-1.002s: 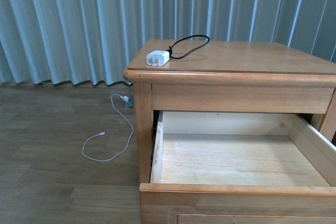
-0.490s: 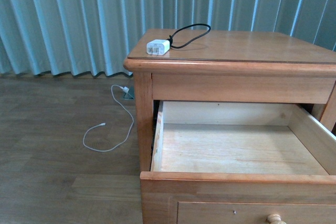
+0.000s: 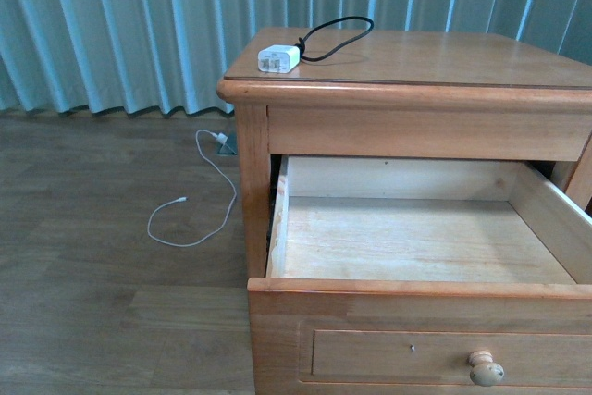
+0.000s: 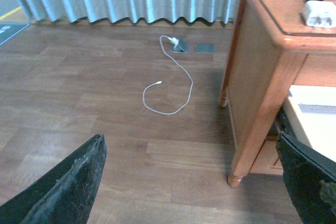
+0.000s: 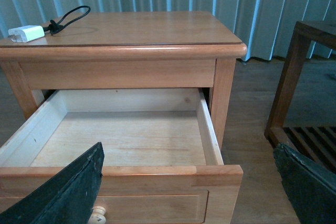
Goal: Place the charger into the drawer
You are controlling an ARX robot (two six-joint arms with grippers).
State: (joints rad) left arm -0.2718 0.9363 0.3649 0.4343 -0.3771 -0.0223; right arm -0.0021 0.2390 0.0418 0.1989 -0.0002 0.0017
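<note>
Front view takes in one wall of pale blue-grey pleated curtain (image 3: 139,25) that hangs down to a brown plank floor (image 3: 92,302). One light-brown wooden counter (image 3: 444,57) stands on that floor, in front of the curtain. Below its top, one drawer (image 3: 416,289) is pulled well out toward the camera, showing pale bare boards inside and a recessed panel on its front. In the right wrist view, one darker wooden side table (image 5: 310,30) stands apart from the counter on its right.

Two tools are in view, one in each wrist view. The left tool (image 4: 190,137) hangs over the floor off the counter's left edge, its dark fingers spread wide and gripping nothing. The right tool (image 5: 189,148) is in front of the pulled-out drawer, also spread wide and gripping nothing.

One thin white cable (image 3: 231,201) lies curled on the floor left of the counter, plugged in beside two grey floor plates (image 4: 205,48). One white charger (image 3: 278,58) lies on the counter top near its front left corner, outside the drawer, and its black cable (image 3: 369,23) loops toward the rear edge. One round pale knob (image 3: 486,369) sits on the drawer front.
</note>
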